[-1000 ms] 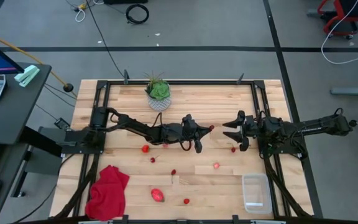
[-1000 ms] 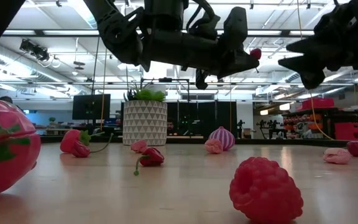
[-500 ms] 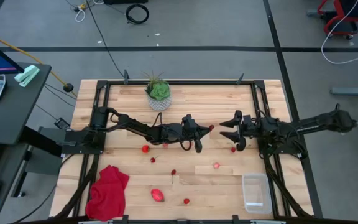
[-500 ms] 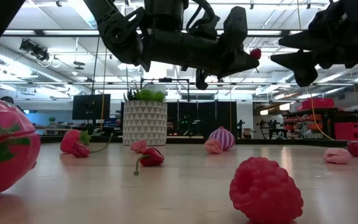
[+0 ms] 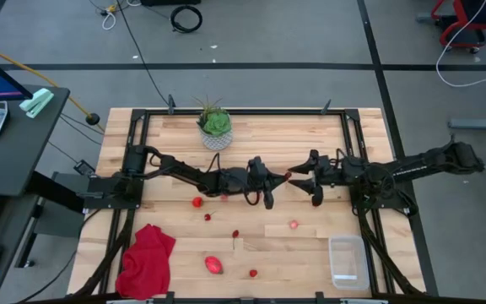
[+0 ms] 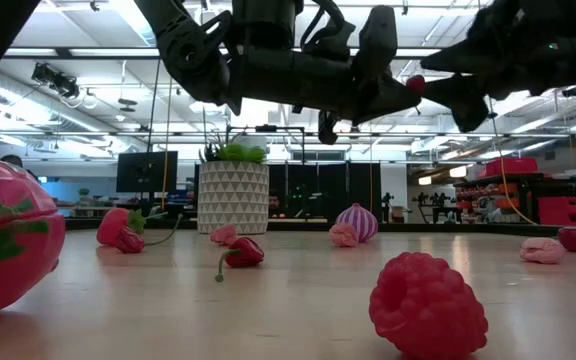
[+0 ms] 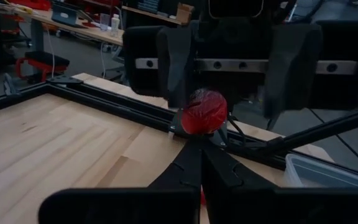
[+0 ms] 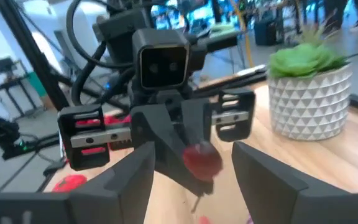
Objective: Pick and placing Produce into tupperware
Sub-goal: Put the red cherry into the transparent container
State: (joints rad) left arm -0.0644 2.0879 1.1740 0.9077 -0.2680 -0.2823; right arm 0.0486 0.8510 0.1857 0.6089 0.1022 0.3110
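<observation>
- The two dark robot arms are meeting nose to nose above the middle of the pale wooden table (image 5: pixel 251 245), which looks like a mid-air handover of one piece of produce from the left arm to the right.
- The left gripper (image 5: pixel 283 178) is pinching a small round red berry (image 5: pixel 288 175) at its fingertips, clenched on it and holding it well above the tabletop, out toward the other arm.
- The right gripper (image 5: pixel 297 176) is spread wide, one finger on each side of the berry; whether the fingers are touching it yet cannot be told.
- In the right wrist view, the same berry (image 8: pixel 202 159) is sitting between that arm's two parted fingers (image 8: pixel 126 180).
- The handover probably makes sense because the small clear rectangular plastic tub (image 5: pixel 348 262) is standing near the front right corner, on the right arm's side, apart from both grippers.
- Other produce is lying loose on the table: a larger red-pink oval piece (image 5: pixel 214 265), a purple ribbed ball (image 6: pixel 357 222), and scattered red berries.
- A crumpled red cloth (image 5: pixel 147 260) and a green plant in a white patterned pot (image 5: pixel 216 129) are not part of the job.
</observation>
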